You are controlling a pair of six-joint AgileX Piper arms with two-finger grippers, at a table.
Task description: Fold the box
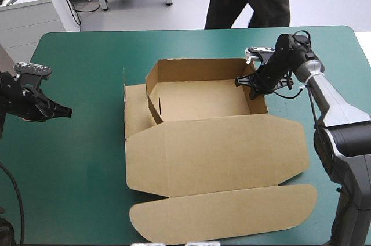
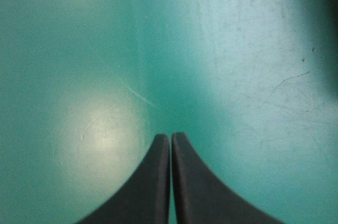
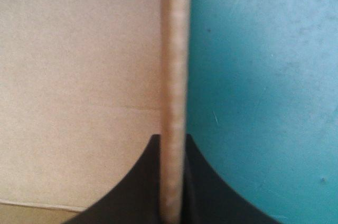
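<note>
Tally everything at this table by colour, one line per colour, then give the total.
Brown: 1, the box
Black: 2, the left gripper and the right gripper
Teal-green: 1, the table cover
Total: 4

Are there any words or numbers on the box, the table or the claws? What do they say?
None to read.
The brown box is plain board, no print.
The teal-green cover shows only scratches.
The left claw and right claw carry no label.
</note>
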